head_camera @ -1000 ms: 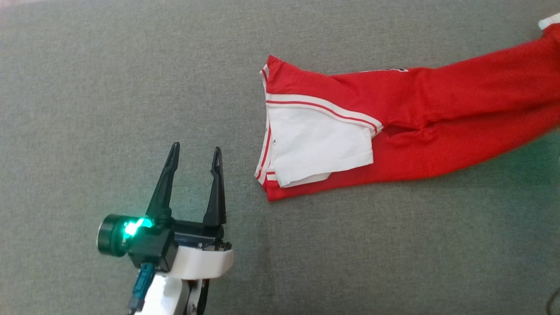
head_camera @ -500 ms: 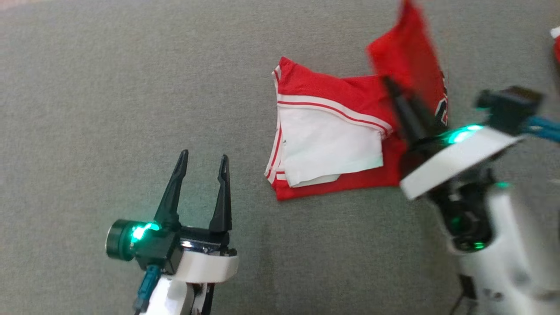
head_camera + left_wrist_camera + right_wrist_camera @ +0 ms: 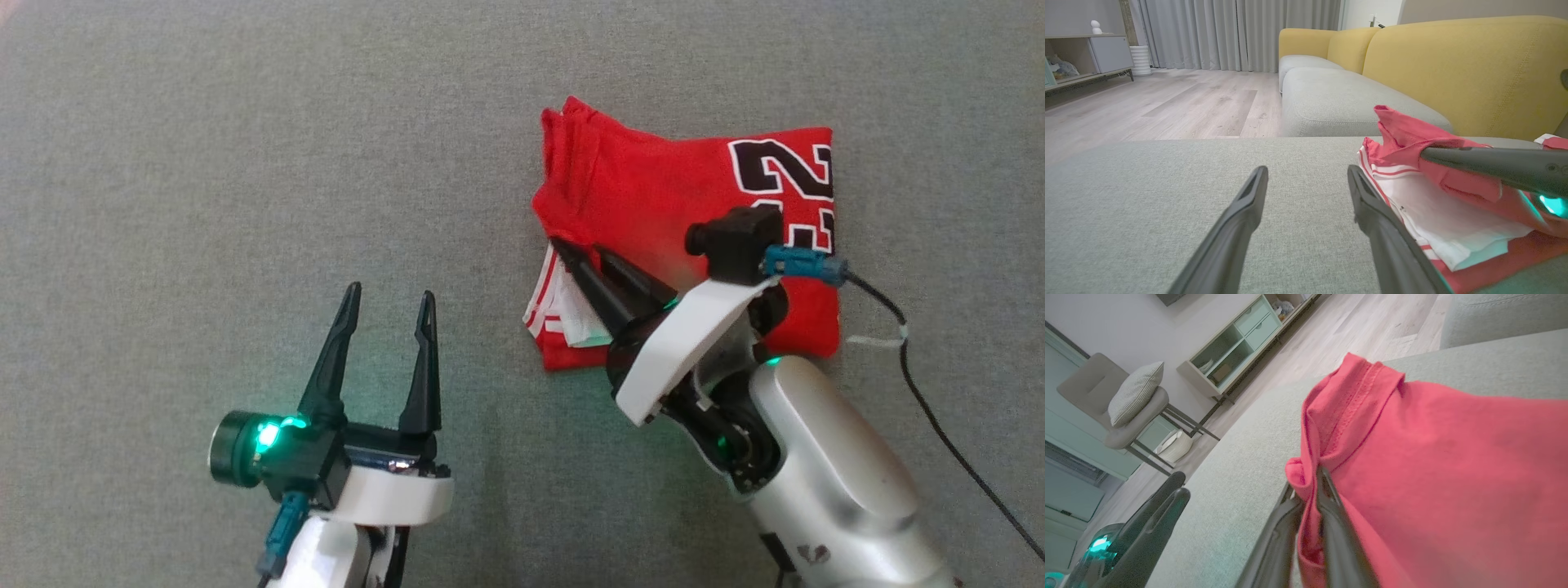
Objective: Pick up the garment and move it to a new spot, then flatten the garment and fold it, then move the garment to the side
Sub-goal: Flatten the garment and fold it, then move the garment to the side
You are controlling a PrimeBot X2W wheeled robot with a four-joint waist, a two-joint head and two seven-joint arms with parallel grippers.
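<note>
nearest us, at the lower left of the head view, the left gripper (image 3: 389,291) hovered over the grey woven sofa seat (image 3: 245,163) with its two dark fingers spread wide and nothing between them. it sat just beside the garment without touching it.

right of centre, the right gripper (image 3: 580,247) pointed up and left. in the right wrist view its fingers were drawn almost together on a bunched edge of the red mesh sports garment with white striped panels and black numerals (image 3: 653,180). past that, the garment lay as a folded stack on the seat, numerals up at the upper right, with a strip of white panel showing at its lower left edge.

we judged the cloth light, limp and quick to sag. it looked grippy enough not to slip, but thin enough that a pinch could catch one layer only. the stitched hem at a corner looked the best place to hold it.

a second earlier the garment had stretched out to the right edge of the head view, its white panel bare. since then the right arm had come in and the right half had been laid over the left. the left gripper's spread looked unchanged.
</note>
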